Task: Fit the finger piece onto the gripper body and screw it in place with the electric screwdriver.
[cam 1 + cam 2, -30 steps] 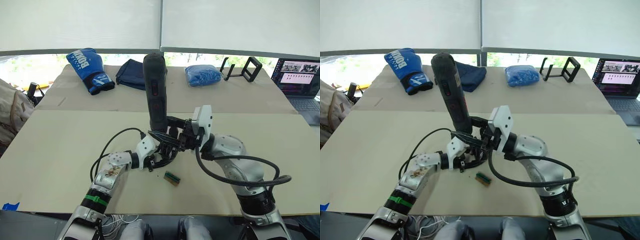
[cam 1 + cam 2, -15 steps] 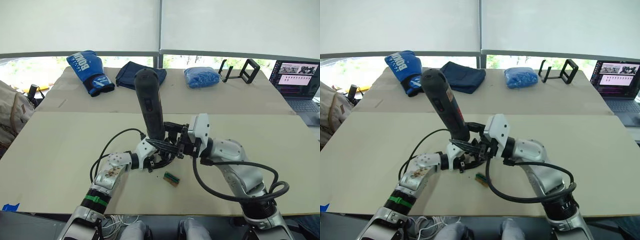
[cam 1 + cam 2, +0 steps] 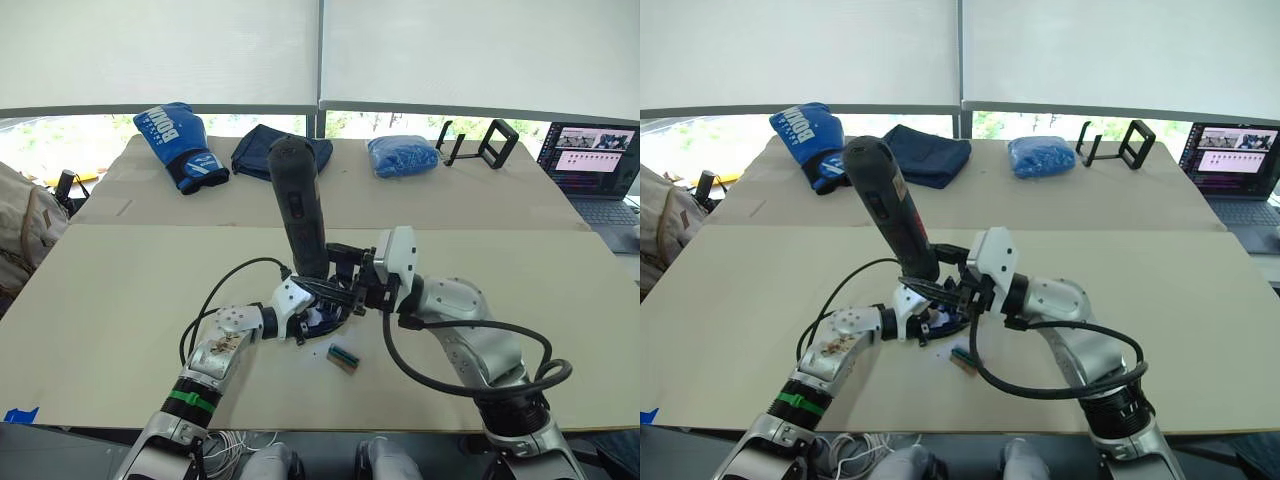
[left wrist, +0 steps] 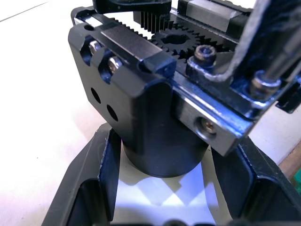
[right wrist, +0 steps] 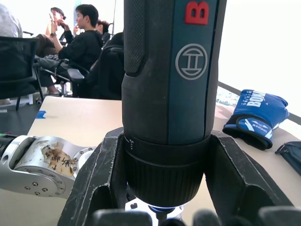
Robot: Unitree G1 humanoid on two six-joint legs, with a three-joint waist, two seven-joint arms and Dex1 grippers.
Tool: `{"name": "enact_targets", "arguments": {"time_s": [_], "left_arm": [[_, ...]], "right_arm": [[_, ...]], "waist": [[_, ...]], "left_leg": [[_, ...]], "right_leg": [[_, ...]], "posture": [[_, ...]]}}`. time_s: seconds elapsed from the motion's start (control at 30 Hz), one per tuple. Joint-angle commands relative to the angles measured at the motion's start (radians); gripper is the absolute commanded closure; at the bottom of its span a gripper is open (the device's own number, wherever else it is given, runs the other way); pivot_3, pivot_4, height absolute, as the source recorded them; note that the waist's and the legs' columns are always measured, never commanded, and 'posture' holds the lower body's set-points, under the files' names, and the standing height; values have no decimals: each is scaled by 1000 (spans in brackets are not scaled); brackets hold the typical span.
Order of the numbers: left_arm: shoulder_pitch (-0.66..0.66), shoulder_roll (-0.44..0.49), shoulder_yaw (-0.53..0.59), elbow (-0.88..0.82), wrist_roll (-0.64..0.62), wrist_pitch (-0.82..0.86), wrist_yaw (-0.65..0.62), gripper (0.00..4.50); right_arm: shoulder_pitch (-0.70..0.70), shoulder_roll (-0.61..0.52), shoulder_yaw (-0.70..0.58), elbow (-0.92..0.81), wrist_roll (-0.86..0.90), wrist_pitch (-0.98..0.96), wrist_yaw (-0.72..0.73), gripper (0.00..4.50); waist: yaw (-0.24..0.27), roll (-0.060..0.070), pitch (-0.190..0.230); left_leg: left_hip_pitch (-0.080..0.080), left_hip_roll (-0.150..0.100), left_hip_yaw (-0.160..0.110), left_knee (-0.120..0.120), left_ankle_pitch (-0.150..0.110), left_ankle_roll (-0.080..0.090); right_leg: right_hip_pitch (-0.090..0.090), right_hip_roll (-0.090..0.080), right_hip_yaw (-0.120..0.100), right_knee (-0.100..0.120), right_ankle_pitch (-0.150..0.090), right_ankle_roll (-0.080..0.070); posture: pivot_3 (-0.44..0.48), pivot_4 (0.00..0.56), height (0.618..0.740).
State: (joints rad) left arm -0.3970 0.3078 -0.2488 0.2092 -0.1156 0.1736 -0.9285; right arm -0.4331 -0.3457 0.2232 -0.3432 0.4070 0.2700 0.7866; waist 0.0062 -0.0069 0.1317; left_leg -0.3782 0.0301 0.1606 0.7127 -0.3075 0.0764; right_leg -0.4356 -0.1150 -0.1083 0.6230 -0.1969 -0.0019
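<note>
Left fingers: our left gripper (image 4: 160,207) has its two black fingers (image 4: 89,188) closed around the round barrel of the gripper body (image 4: 150,94), which sits low over the tabletop (image 3: 120,290) near its middle.
Right fingers: our right gripper (image 5: 164,202) clamps the lower collar of the electric screwdriver (image 5: 169,70), one finger (image 5: 99,179) on each side, the tool tilted and its bit end pointing down at the gripper body.
Gripper body handling: we judge it rigid and fairly dense, with metal rails, screws and exposed gear teeth; the smooth barrel is the safe place to hold, away from the gears and linkage.
Screwdriver handling: a thick, top-heavy cylinder; we think the low hold on the ribbed collar steadies the tip, though the long body above could lever sideways.
Finger piece: we cannot make it out among the dark parts at the joint.
Nearby: a small green-brown block (image 3: 343,356) lies on the tabletop just beside the grippers; a blue boxing glove (image 3: 180,140) and a laptop (image 3: 590,165) sit well apart at the far side.
</note>
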Motion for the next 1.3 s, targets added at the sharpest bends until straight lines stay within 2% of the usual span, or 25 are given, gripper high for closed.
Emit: {"name": "enact_targets", "arguments": {"time_s": [0.03, 0.13, 0.27, 0.47, 0.63, 0.7, 0.77, 0.8, 0.97, 1.07, 1.17, 1.2, 1.27, 1.3], "left_arm": [[17, -2, -36, 25, 20, 26, -1, 2222], [11, -8, -31, 38, 30, 27, 24, 2222], [-1, -21, -22, 67, 47, 14, 73, 2222], [-24, -37, -17, 119, 59, -23, 118, 2222], [-29, -45, -16, 137, 42, -17, 106, 2222], [-23, -46, -9, 133, 36, -24, 108, 1163], [-16, -39, -1, 125, 32, -31, 108, 318], [-12, -36, 2, 122, 31, -36, 109, 59], [17, -10, 21, 90, 21, -61, 98, 59], [98, 80, 113, -21, -77, -78, 13, 59], [145, 138, 170, -66, -145, -94, -41, 59], [165, 167, 197, -81, -181, -101, -82, 59], [222, 255, 279, -137, -296, -111, -229, 59], [241, 292, 316, -164, -346, -110, -287, 59]], "right_arm": [[-38, -1, -47, 11, 58, 39, 16, 2562], [-102, 20, -102, -12, 133, 73, 2, 2562], [-186, -11, -155, -71, 228, 101, 64, 2562], [-189, -36, -194, -119, 300, 93, 113, 2562], [-159, -78, -223, -171, 368, 123, 129, 2562], [-149, -112, -251, -201, 413, 147, 130, 2562], [-150, -155, -286, -226, 466, 179, 128, 2562], [-150, -171, -299, -233, 486, 190, 125, 2562], [-154, -257, -377, -256, 606, 257, 98, 2562], [-175, -478, -525, -162, 798, 456, 56, 2562], [-164, -648, -577, -86, 873, 594, 37, 2562], [-149, -719, -580, -56, 844, 645, 33, 2562], [-55, -974, -520, 25, 660, 745, 87, 2562], [-40, -1037, -484, 76, 605, 757, 105, 2562]], "waist": [[0, 0, 0], [2, 0, 0], [7, 1, 1], [9, 1, 1], [8, 1, 1], [7, 1, 1], [7, 1, 1], [7, 1, 1], [3, 1, 1], [-6, 0, 2], [-10, 0, 3], [-9, 3, 4], [-7, 7, 7], [-7, 6, 7]], "left_leg": [[-1, 0, 0, 0, 0, 0], [-3, 0, 0, 0, 0, 0], [-8, 0, -1, 1, 0, 0], [-8, 0, -6, 2, 0, 1], [-10, 0, -8, 2, 1, 0], [-10, 0, -9, 2, 1, 0], [-11, 0, -10, 2, 1, 0], [-11, 0, -10, 2, 1, 0], [-11, 0, -12, 1, 1, 0], [-12, 1, -12, 0, 1, -1], [-12, 3, -12, -2, 2, -2], [-12, 3, -12, -2, 2, -3], [-14, 3, -13, -3, 2, -3], [-16, 3, -13, -3, 2, -3]], "right_leg": [[-1, 0, 0, 0, 0, 0], [-2, 0, -1, 0, 0, -1], [-5, -1, -2, 0, 1, -2], [-1, -1, -7, -6, 3, -2], [-1, -1, -10, -8, 4, -2], [-1, -1, -10, -8, 4, -2], [-1, -1, -11, -9, 4, -2], [-1, -1, -11, -9, 4, -2], [-1, -1, -12, -9, 5, -3], [-3, -1, -11, -10, 5, -4], [-4, -1, -11, -11, 4, -6], [-3, -2, -11, -11, 4, -7], [-6, -3, -12, -11, 3, -9], [-8, -3, -12, -11, 2, -10]], "posture": [[0, 150, 740], [0, 150, 740], [0, 150, 740], [0, 150, 740], [0, 150, 740], [0, 150, 740], [0, 150, 740], [0, 150, 740], [0, 150, 740], [0, 150, 740], [0, 150, 740], [0, 150, 740], [0, 150, 740], [0, 150, 740]]}}
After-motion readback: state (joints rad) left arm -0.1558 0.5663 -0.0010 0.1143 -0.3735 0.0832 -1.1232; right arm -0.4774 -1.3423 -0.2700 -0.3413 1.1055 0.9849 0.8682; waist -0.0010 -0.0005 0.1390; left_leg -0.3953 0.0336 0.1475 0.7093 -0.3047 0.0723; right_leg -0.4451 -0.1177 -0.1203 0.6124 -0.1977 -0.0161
